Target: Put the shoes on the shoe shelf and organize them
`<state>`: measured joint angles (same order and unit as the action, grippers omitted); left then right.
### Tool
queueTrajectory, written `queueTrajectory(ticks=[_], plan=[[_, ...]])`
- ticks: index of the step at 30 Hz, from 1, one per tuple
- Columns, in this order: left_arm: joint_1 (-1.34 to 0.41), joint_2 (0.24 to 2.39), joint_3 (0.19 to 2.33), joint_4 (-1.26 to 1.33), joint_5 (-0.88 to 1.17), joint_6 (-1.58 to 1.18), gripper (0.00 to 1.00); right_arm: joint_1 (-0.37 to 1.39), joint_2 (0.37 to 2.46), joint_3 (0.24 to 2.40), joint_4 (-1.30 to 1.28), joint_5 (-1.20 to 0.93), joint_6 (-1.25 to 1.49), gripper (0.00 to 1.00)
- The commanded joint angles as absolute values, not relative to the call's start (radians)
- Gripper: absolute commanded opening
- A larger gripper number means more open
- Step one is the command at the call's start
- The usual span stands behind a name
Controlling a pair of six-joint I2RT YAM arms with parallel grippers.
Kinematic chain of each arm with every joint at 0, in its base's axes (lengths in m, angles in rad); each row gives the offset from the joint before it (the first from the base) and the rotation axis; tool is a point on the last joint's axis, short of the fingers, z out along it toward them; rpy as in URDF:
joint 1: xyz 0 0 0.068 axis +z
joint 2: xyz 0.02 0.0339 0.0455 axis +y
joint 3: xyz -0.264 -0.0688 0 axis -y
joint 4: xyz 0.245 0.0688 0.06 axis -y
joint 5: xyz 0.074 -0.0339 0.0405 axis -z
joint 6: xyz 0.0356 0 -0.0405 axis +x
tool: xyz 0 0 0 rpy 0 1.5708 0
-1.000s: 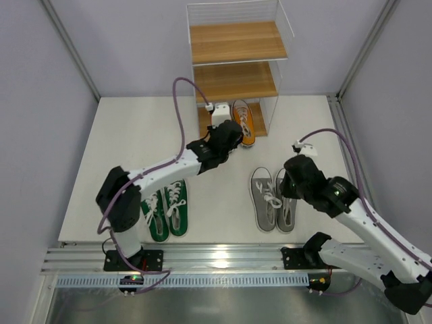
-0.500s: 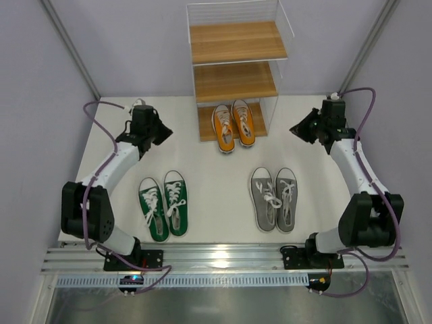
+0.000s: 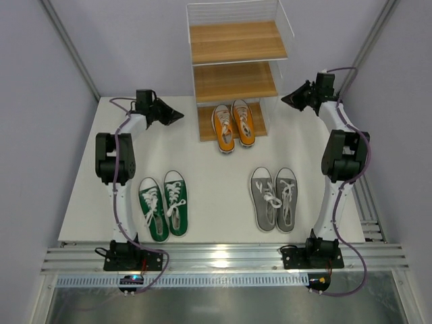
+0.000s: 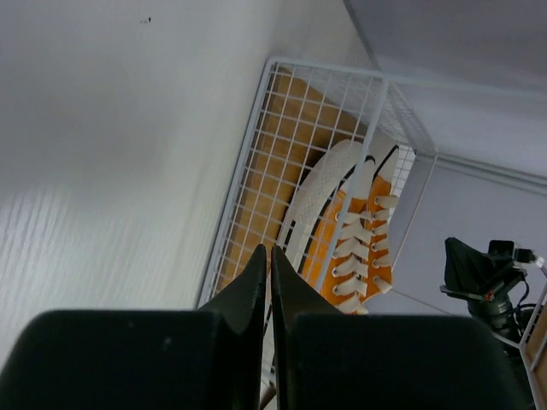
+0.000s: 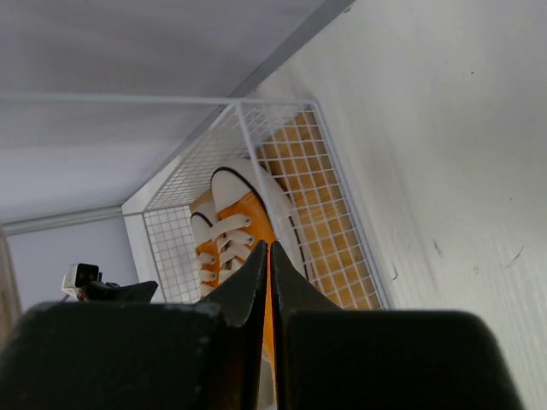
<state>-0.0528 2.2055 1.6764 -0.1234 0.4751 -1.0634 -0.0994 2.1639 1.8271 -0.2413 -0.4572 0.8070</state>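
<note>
Since a second ago, when the left gripper sat over the orange pair and the right gripper hung above the grey pair, both arms have swung out to either side of the shoe shelf. Both sets of jaws are pressed together on nothing. The orange pair lies side by side on the shelf's bottom board, its near ends poking out in front. That pair looks placed. The grey pair and the green pair wait on the table in front of the shelf, so two pairs remain.
</note>
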Motion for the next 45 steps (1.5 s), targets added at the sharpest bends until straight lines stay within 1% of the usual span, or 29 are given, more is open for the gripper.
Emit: queueTrajectory(ticks=[1, 3, 5, 7, 16, 22, 28, 32, 36, 39, 41, 43, 45], plan=[[-0.057, 2.296, 1.825, -0.166, 0.571, -1.098, 0.00, -0.100, 2.284, 1.959, -0.320, -0.488, 0.833, 0.04], [-0.060, 2.331, 1.865, -0.213, 0.566, -1.088, 0.00, -0.098, 2.316, 1.980, -0.337, -0.488, 0.830, 0.04], [-0.063, 2.382, 1.923, -0.257, 0.568, -1.060, 0.00, -0.094, 2.336, 1.967, -0.337, -0.485, 0.825, 0.04], [-0.069, 2.402, 1.937, -0.296, 0.574, -1.043, 0.00, -0.091, 2.344, 1.948, -0.334, -0.494, 0.824, 0.04], [-0.140, 2.415, 1.873, -0.304, 0.589, -1.017, 0.00, 0.000, 2.347, 1.919, -0.380, -0.607, 0.739, 0.04], [-0.178, 2.341, 1.729, -0.227, 0.606, -1.039, 0.00, 0.092, 2.258, 1.743, -0.324, -0.620, 0.718, 0.04], [-0.204, 2.254, 1.579, -0.175, 0.617, -1.028, 0.00, 0.126, 2.192, 1.603, -0.313, -0.618, 0.686, 0.04], [-0.210, 2.180, 1.436, -0.150, 0.607, -1.017, 0.00, 0.149, 2.105, 1.490, -0.276, -0.606, 0.675, 0.04], [-0.210, 2.125, 1.352, -0.152, 0.574, -0.988, 0.00, 0.160, 2.056, 1.395, -0.258, -0.589, 0.676, 0.04], [-0.209, 2.096, 1.351, -0.213, 0.506, -0.943, 0.00, 0.166, 2.008, 1.344, -0.252, -0.552, 0.689, 0.04], [-0.203, 2.091, 1.371, -0.250, 0.468, -0.930, 0.00, 0.166, 1.984, 1.328, -0.250, -0.482, 0.721, 0.04], [-0.184, 2.103, 1.432, -0.273, 0.445, -0.927, 0.00, 0.157, 1.973, 1.348, -0.270, -0.412, 0.745, 0.04], [-0.167, 2.121, 1.480, -0.305, 0.439, -0.930, 0.00, 0.141, 1.976, 1.386, -0.276, -0.388, 0.773, 0.04]])
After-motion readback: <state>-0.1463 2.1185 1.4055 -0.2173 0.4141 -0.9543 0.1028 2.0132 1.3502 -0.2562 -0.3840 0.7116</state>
